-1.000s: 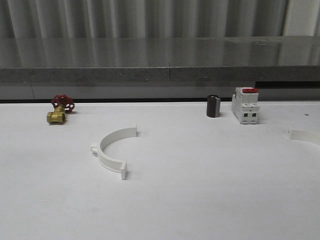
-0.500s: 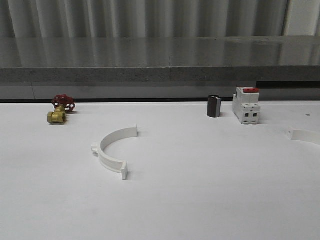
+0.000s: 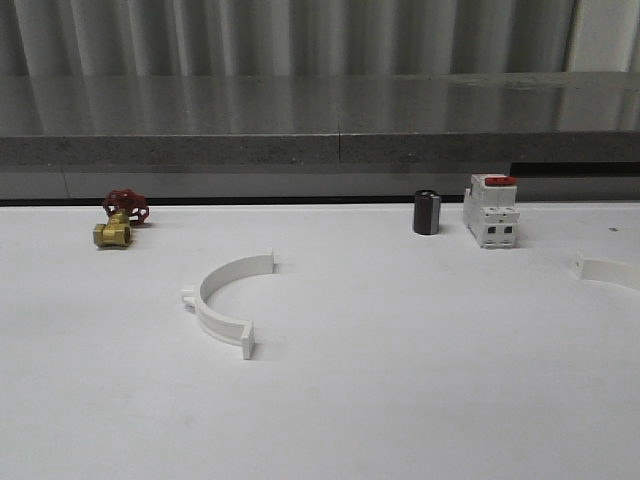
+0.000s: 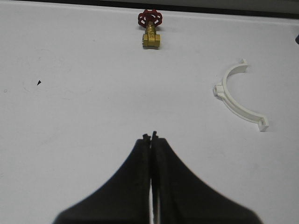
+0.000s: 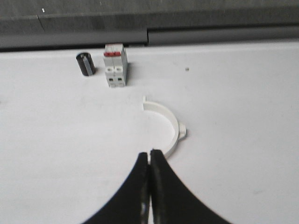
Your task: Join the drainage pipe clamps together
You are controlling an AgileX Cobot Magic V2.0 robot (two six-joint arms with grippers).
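My left gripper and right gripper both clenched on nothing, one half-ring mid-table, other half-ring at three o'clock, well apart, valve at ten o'clock

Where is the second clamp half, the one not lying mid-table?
The second clamp half lies flat at the front view's right edge, cut off by the frame, right of the white breaker. In the right wrist view it sits just beyond the shut right gripper.
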